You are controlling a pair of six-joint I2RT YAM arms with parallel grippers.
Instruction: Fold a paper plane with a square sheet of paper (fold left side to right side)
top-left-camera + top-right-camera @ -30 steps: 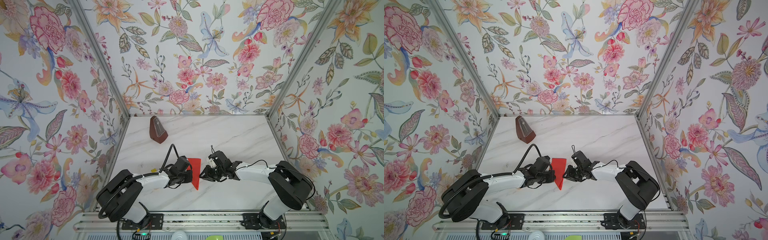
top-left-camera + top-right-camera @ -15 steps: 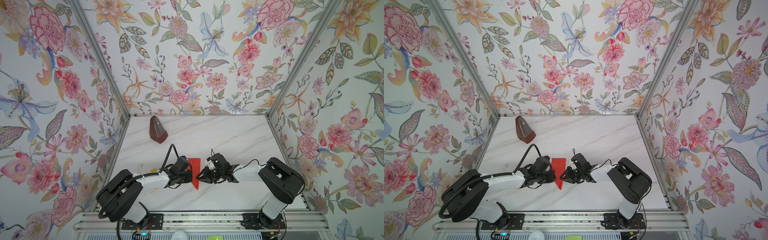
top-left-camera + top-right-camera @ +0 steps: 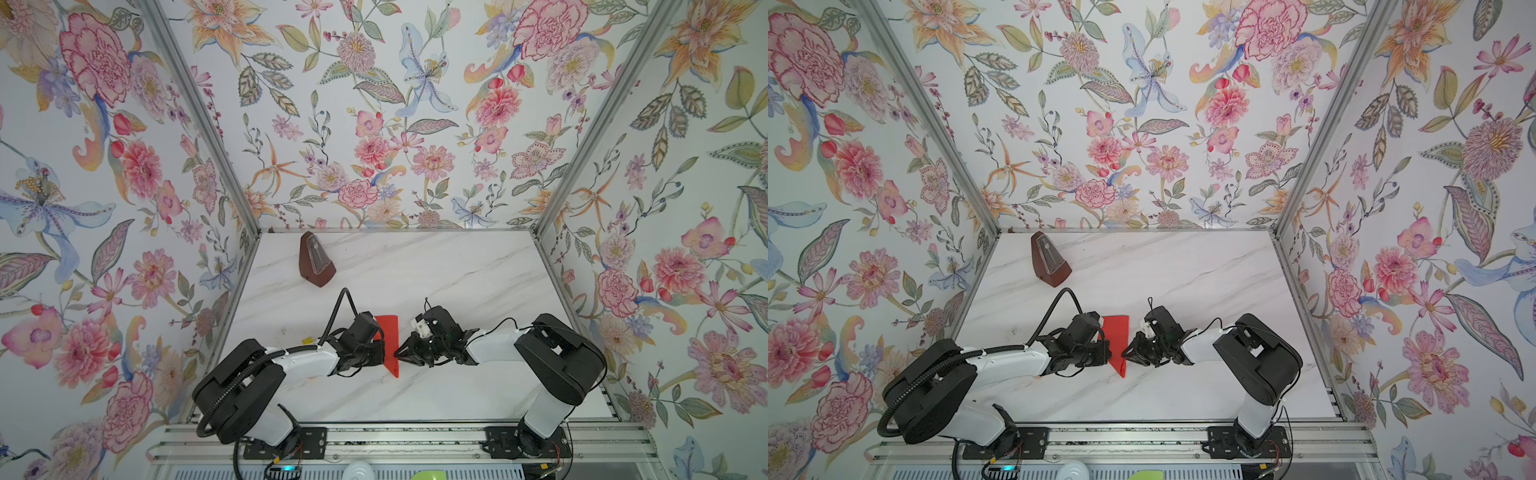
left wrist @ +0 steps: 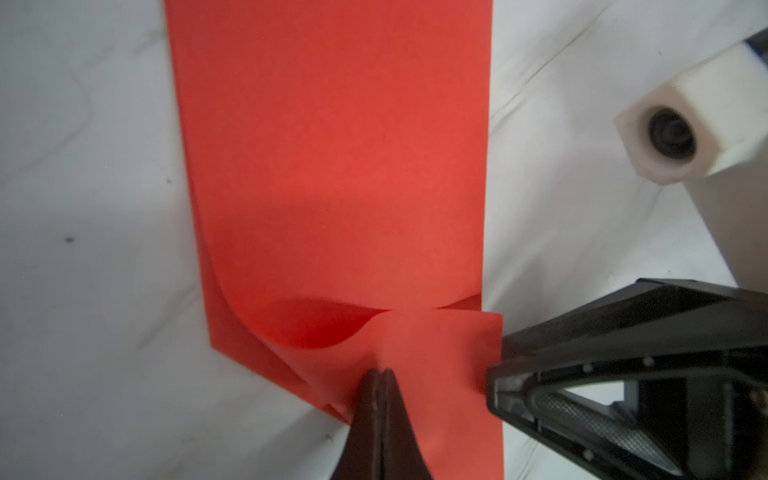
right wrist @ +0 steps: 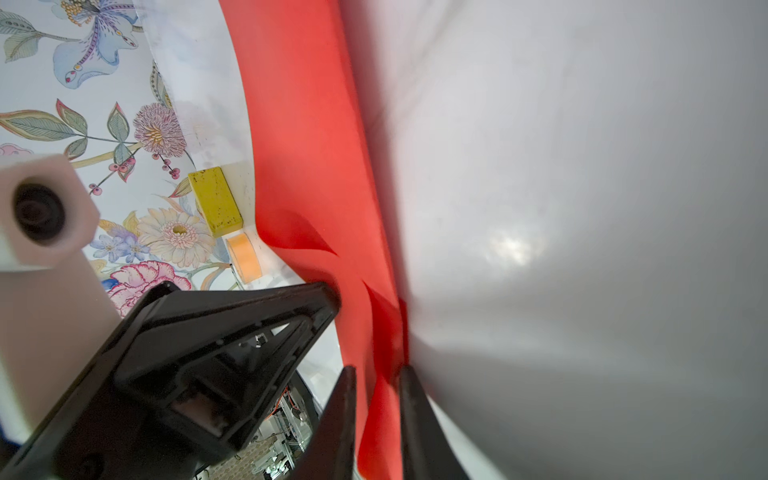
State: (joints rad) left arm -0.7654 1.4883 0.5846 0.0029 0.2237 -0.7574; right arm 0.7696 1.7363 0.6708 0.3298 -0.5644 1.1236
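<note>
The red sheet of paper (image 3: 388, 332) (image 3: 1116, 332) lies folded to a narrow strip at mid-table, its point toward the front edge. In the left wrist view a flap of the paper (image 4: 332, 166) curls up off the table. My left gripper (image 4: 380, 372) (image 3: 381, 353) is shut on that flap from the left. My right gripper (image 5: 376, 370) (image 3: 397, 354) comes in from the right. Its fingers stand a little apart, and the right edge of the paper (image 5: 307, 166) runs between them. The two grippers' tips nearly meet over the paper in both top views.
A dark brown metronome (image 3: 316, 262) (image 3: 1049, 262) stands at the back left of the marble table (image 3: 457, 291). A small yellow block (image 5: 214, 201) (image 3: 307, 340) lies behind the left arm, with an orange roll (image 5: 244, 257) beside it. Flowered walls close three sides.
My right gripper has slid left onto the paper's right edge and its jaws have narrowed. The left gripper has stayed in place on the paper.
</note>
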